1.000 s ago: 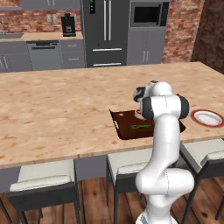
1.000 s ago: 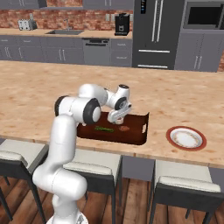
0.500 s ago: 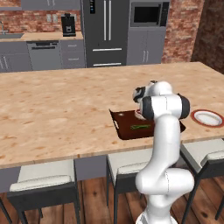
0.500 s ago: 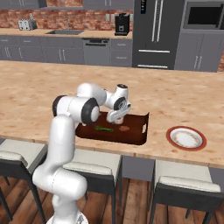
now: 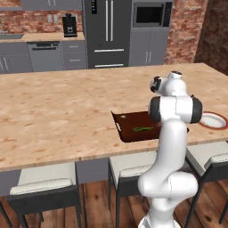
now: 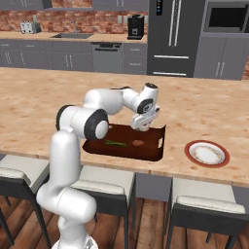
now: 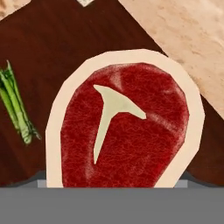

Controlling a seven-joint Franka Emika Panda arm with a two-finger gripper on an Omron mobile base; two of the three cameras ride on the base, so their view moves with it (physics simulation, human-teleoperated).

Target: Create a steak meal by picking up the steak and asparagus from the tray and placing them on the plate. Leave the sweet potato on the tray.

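1. Spanning both base views, one wooden counter (image 5: 53,116) carries everything; three stools (image 6: 104,177) stand along its near edge.
2. One white arm (image 6: 78,126) bends over the counter and reaches down to the tray.
3. One dark brown tray (image 6: 151,148) lies near the counter's front edge, with two foods on it.
4. One plate (image 6: 190,154), white with a red rim, sits on the counter to the right of the tray, apart from it and bare.
5. One gripper (image 6: 141,127) hangs low over the far part of the tray, pointing down. In the hand view its two tips peek out wide apart on either side of the steak. They are pressing on the meat.
6. One steak (image 7: 127,131), red with a pale rim, is held in the gripper, above the tray.
7. One asparagus (image 6: 115,143) bundle lies on the tray, left of the steak and not touching it.
8. One sweet potato (image 6: 138,143) sits on the tray near its front rim, right of the asparagus.
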